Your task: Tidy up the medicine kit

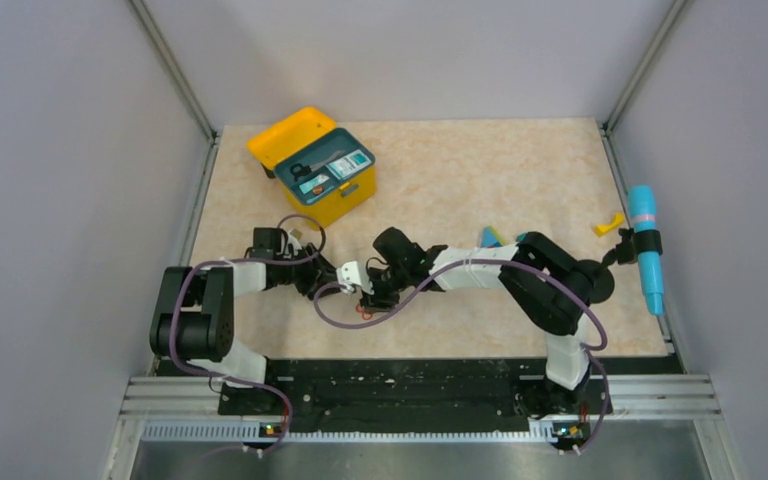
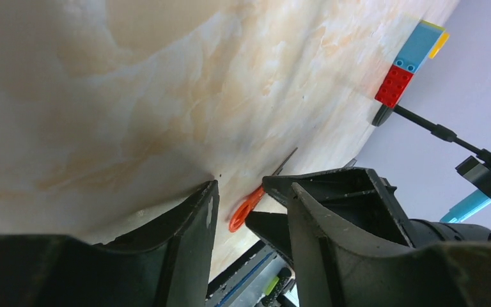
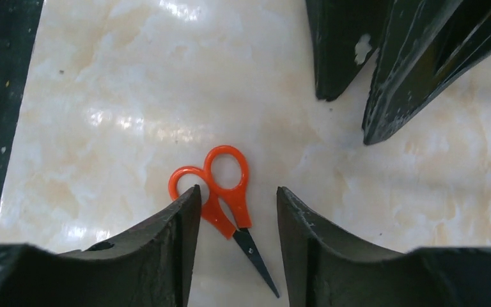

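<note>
Orange scissors (image 3: 220, 192) inside the parted right end effector (image 3: 237, 190)

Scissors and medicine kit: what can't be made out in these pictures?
- Right gripper: right wrist view, contact with the scissors unclear; one finger overlaps a loop.
- Scissors: top view, mostly hidden under the right gripper; left wrist view, only a handle loop and the blade tip show past the right gripper.
- Medicine kit: top view, contents too small to name.
</note>
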